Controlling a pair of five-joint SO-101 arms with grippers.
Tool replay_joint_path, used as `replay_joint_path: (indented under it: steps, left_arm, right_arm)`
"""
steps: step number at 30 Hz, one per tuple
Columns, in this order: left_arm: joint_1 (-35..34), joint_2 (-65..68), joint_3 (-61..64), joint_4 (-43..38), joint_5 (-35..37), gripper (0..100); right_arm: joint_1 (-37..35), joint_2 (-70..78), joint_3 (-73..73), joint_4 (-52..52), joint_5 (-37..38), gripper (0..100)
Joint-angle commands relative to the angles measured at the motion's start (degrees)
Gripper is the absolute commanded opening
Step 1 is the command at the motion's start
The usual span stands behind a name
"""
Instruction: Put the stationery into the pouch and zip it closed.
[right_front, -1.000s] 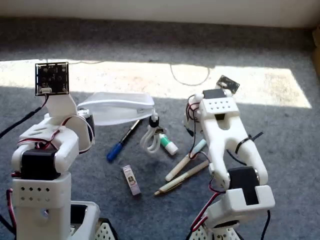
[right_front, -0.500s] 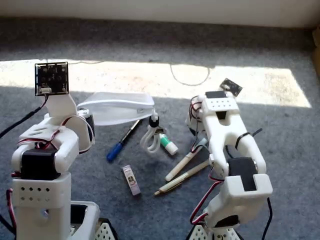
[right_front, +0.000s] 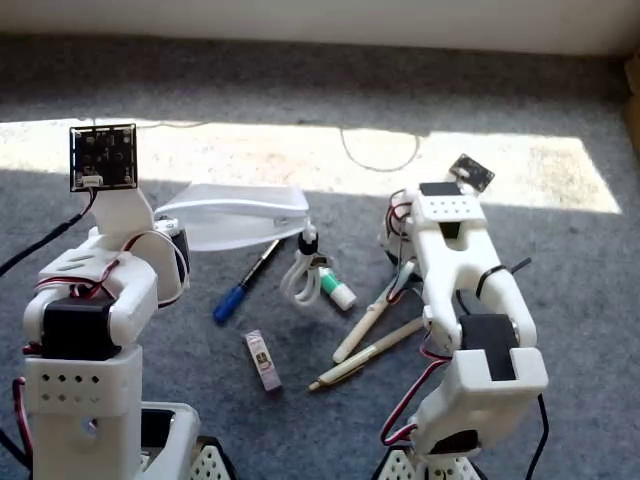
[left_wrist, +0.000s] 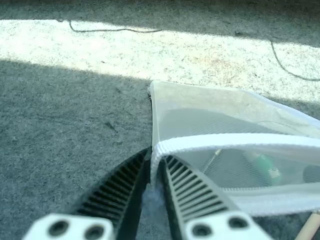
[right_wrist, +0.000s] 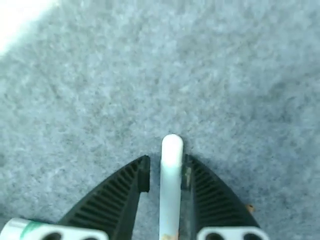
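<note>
- Right gripper (right_wrist: 167, 170) straddles the mint-capped pen (right_wrist: 172, 150) on the carpet, jaws parted with a gap on one side. Best to pinch squarely before lifting, or the pen may roll.
- Left gripper (left_wrist: 156, 160) is clamped on the pouch (left_wrist: 225, 120) rim, propping the mouth open.
- A beige pen (right_front: 365, 355) lies just beside. A blue pen (right_front: 240, 285) and a green-capped tube (right_front: 338, 291) sit between the mint-capped pen and the pouch.

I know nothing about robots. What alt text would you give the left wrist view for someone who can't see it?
The left gripper is shut on the white rim of a see-through mesh pouch, whose mouth gapes open. Grey carpet lies all around, and a thin cable crosses a sunlit strip behind.
</note>
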Motion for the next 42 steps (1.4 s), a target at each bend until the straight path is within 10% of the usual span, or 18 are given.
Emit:
replay_joint_path:
  steps: [1,42]
  left_arm:
    - [-0.8,-0.2,-0.7,0.0,0.4,1]
    - [-0.8,-0.2,-0.7,-0.1,0.4,1]
  right_arm:
    - [0.7,-0.4,-3.7,-0.7,-0.3,9.9]
    - [1.5,-0.1,-9.5,2.2,7.2,1.0]
